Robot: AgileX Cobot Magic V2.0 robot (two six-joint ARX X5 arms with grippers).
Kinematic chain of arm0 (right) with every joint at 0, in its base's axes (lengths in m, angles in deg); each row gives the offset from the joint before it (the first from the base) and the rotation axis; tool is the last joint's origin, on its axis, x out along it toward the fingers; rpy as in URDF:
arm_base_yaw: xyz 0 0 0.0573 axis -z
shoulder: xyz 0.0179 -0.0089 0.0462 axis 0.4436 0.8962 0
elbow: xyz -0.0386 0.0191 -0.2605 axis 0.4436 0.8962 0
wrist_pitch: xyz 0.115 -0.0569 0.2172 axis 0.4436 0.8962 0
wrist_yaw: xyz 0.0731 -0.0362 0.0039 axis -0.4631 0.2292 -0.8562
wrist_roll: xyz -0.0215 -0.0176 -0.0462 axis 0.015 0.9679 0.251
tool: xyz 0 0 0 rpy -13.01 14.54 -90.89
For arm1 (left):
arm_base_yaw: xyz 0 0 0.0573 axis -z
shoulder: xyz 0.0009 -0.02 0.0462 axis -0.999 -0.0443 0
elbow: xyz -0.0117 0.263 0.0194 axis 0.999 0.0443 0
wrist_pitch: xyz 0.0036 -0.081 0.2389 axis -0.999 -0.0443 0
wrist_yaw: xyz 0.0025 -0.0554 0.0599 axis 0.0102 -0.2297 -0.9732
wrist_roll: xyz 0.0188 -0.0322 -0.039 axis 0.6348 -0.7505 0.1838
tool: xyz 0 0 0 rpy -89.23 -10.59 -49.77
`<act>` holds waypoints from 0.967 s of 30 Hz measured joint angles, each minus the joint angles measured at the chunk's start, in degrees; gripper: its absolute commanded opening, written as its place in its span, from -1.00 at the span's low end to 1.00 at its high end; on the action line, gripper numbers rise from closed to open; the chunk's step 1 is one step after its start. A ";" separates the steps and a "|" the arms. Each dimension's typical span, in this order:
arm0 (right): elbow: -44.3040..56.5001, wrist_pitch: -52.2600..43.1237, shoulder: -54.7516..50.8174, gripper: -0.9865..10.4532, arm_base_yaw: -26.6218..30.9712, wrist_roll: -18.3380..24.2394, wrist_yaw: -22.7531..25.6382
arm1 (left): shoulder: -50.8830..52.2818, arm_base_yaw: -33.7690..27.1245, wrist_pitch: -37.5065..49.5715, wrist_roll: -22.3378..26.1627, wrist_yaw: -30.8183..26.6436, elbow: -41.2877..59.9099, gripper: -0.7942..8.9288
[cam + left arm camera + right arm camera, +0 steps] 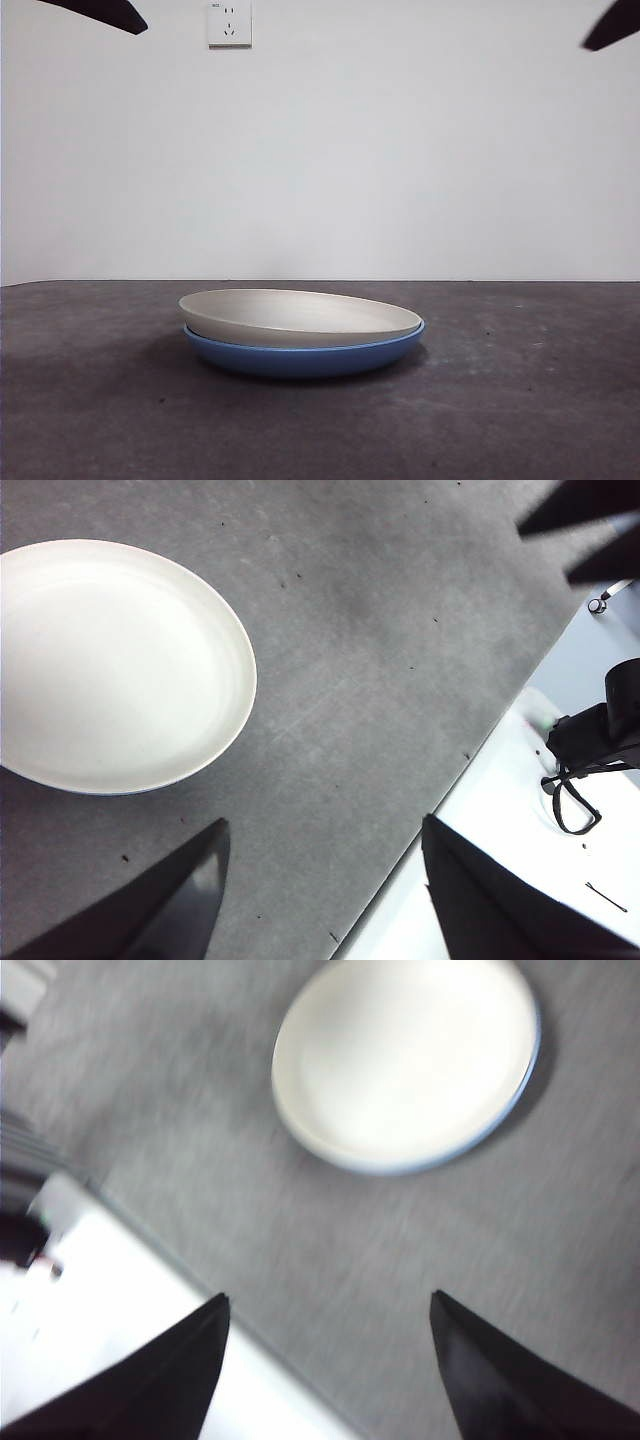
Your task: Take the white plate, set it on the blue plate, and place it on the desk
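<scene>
white plate [300,317]: sits nested on the blue plate [300,358], mid table [540,400]
left claw [320,880]: jaws apart, holding nothing, raised away
right claw [325,1360]: jaws apart, holding nothing, raised away
progress: stacking looks done; nothing obvious left

- Looks to us like a lab or test bench, not anyone's home.
- Bare white wall [400,150], with one wall socket [229,23] at upper left of the front view.
- We see only a scuffed grey desk [520,400] below it.
</scene>
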 measured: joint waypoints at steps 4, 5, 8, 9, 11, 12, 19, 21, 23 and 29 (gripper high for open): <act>0.00 3.30 -1.46 -0.27 0.00 1.38 -0.22 | 0.00 0.00 0.00 0.00 0.00 0.00 -0.20; 0.00 3.15 -1.60 -0.27 0.00 1.64 -0.24 | 0.00 0.00 0.00 0.00 0.00 0.00 -0.20; 0.00 3.04 -1.62 -0.27 0.00 2.03 -0.22 | 0.00 0.00 0.00 0.00 0.00 0.00 -0.20; 0.00 2.95 -1.62 -0.27 0.00 2.21 -0.22 | 0.00 0.00 0.00 0.00 0.00 0.00 -0.20; 0.00 2.49 -1.62 -0.27 0.00 2.32 -0.22 | 0.00 0.00 0.00 0.00 0.00 0.00 -0.20; 0.00 2.34 -1.62 -0.27 0.00 2.40 -0.22 | 0.00 0.00 0.00 0.00 0.00 0.00 -0.20; 0.00 2.16 -1.62 -0.45 0.00 3.06 -0.22 | 0.00 0.00 0.00 0.00 0.00 0.00 -0.61; 0.00 2.16 -1.62 -0.77 0.00 3.28 -0.22 | 0.00 0.00 0.00 0.00 0.00 0.00 -0.83; 0.00 2.16 -1.62 -0.81 0.00 3.96 -0.22 | 0.00 0.00 -0.02 -0.02 0.00 0.00 -0.82; 0.00 2.14 -1.62 -0.81 0.00 4.81 -0.22 | 0.00 0.00 0.00 0.00 0.00 0.00 -0.82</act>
